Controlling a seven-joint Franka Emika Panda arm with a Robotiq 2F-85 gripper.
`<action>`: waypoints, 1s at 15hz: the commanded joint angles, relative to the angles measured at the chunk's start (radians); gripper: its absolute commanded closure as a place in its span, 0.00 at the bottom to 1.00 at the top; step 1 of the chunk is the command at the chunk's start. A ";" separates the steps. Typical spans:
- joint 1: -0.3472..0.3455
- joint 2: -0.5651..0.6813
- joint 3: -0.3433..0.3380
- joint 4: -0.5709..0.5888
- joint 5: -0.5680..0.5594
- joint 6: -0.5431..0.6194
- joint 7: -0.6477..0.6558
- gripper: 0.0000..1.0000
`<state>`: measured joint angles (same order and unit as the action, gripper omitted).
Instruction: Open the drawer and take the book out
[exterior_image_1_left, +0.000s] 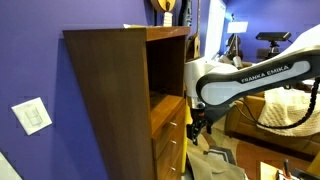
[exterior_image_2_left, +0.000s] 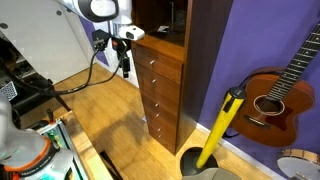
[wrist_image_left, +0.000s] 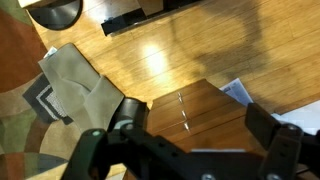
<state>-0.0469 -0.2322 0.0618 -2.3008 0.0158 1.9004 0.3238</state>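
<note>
The dark brown cabinet has a shelf compartment above a stack of tan wooden drawers. All the drawers look closed in both exterior views. The top drawer also shows from the side. In the wrist view I look down on the drawer fronts with their small metal knobs. My gripper is open and empty, its fingers spread wide. It hangs in front of the upper drawers, a little apart from them. The book is hidden.
A guitar leans on the purple wall next to the cabinet, with a yellow pole in front. A grey cloth and a white paper lie on the wooden floor. A brown sofa stands behind the arm.
</note>
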 joint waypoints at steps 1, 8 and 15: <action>0.009 -0.001 -0.009 0.001 -0.002 -0.002 0.001 0.00; 0.029 -0.013 -0.026 -0.159 -0.087 0.425 -0.241 0.00; 0.069 0.042 -0.099 -0.298 0.035 0.781 -0.576 0.00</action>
<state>-0.0138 -0.2113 0.0024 -2.5549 0.0009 2.5946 -0.1220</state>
